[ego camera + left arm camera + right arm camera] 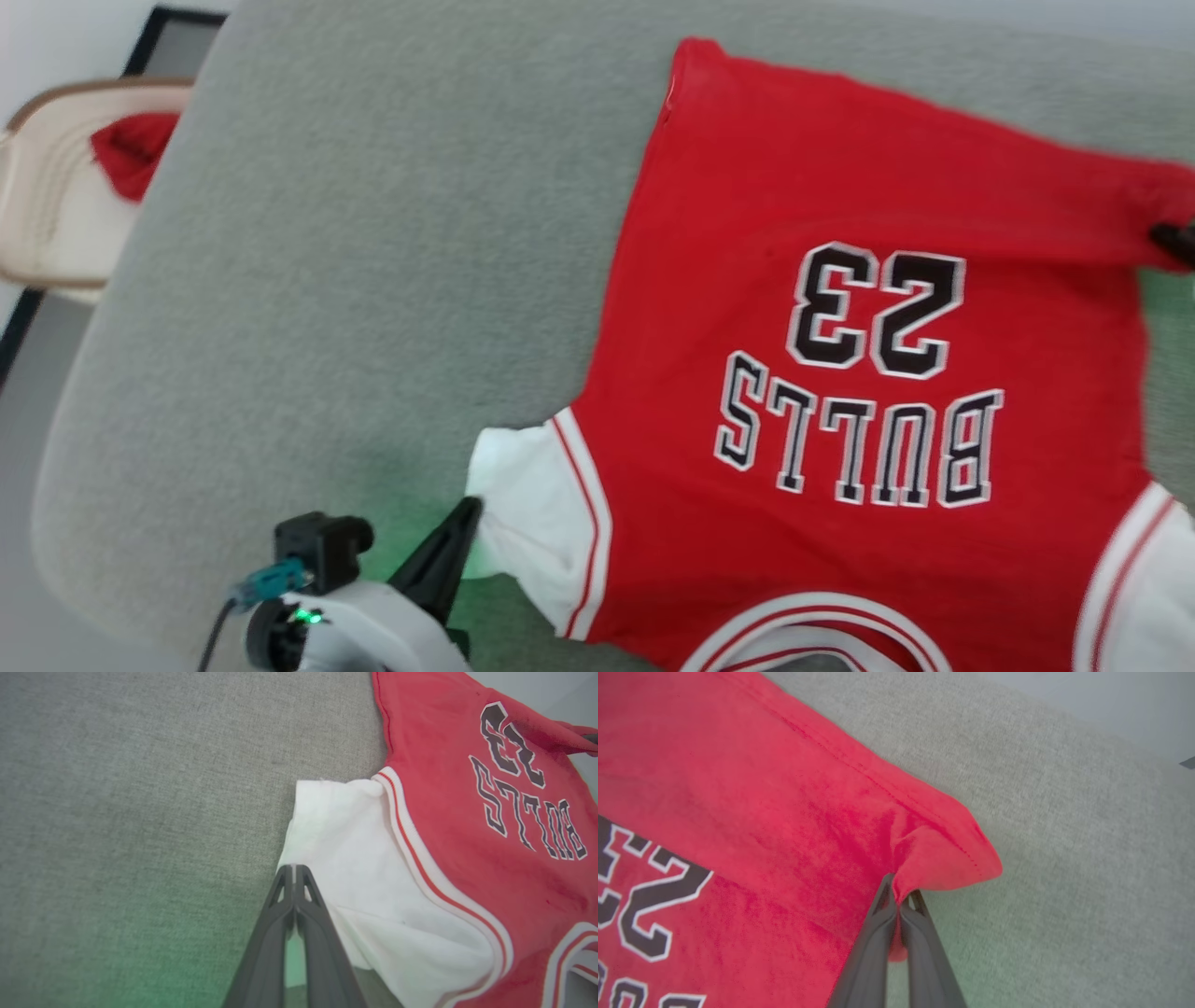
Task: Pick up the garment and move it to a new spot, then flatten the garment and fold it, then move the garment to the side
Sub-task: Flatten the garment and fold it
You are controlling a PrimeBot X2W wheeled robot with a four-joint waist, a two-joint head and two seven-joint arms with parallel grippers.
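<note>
Red jersey (840,187) lies collar-near; right claw (899,892) pinches its far-right hem corner (957,854), left claw (293,869), closed, touches the near-left sleeve (364,858).

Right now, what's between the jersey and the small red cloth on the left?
Head view: bare grey padded surface from the garment leftward, then the beige holder with the red cloth in it. Nothing else.

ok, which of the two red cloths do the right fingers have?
The garment, the lettered jersey with white sleeves; the right fingers pinch its hem corner. The plain red cloth sits apart on the chair.
</note>
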